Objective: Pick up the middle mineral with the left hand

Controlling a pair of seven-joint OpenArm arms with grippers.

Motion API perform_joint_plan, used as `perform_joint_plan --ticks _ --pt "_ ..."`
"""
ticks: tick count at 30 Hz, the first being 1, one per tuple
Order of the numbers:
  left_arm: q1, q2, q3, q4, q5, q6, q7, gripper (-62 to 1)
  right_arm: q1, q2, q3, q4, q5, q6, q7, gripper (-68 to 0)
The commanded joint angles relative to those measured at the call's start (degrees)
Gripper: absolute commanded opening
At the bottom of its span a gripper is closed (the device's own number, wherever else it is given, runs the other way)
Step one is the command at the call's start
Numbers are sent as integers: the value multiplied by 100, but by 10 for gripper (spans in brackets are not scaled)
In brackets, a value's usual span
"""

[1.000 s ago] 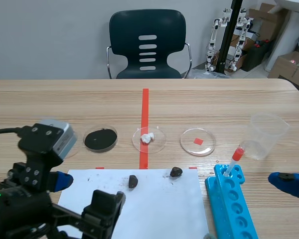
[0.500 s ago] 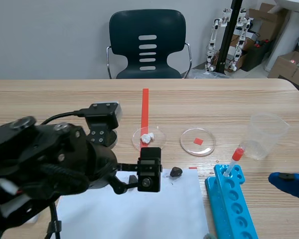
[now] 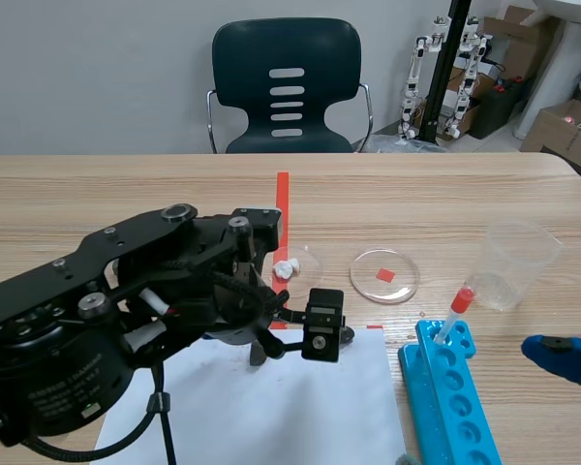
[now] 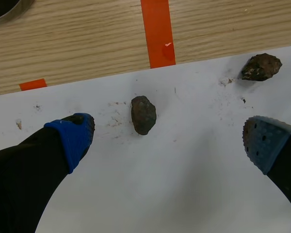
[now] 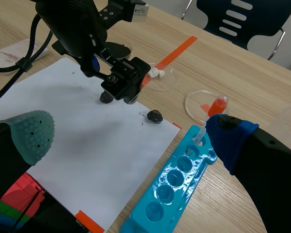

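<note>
Left wrist view: left gripper (image 4: 168, 140), 2 fingers (image 4: 70, 138) spread wide above paper (image 4: 184, 194); middle mineral (image 4: 143, 114) lies between them, untouched, closer to 1 finger. Right gripper (image 5: 130, 133) spread, empty.

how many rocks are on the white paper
2. The nearer rock lies on the paper within the open left hand. The farther rock sits ahead of that hand, near the paper's edge. No other is hidden under the left arm.

Dark brown mineral lump (image 4: 143, 114): we see it rough, matt.
White paper sheet (image 4: 184, 184): smooth, matt.
Light wooden table (image 4: 87, 43): grained, we note.
</note>
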State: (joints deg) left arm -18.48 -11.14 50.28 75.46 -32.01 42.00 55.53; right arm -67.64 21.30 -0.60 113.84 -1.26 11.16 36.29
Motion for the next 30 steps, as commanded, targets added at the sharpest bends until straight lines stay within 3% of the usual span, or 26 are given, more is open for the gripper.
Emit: perform_joint_plan --ticks 1,17,30 --pt "-63 74 -35 -11 2 46 28 14 4 0 22 79 39 -22 87 4" --pt "-472 476 -85 -1121 0 46 264 14 4 0 22 79 39 -22 87 4" --pt "-487 555 -317 -1338 2 46 245 14 4 0 22 79 39 -22 87 4"
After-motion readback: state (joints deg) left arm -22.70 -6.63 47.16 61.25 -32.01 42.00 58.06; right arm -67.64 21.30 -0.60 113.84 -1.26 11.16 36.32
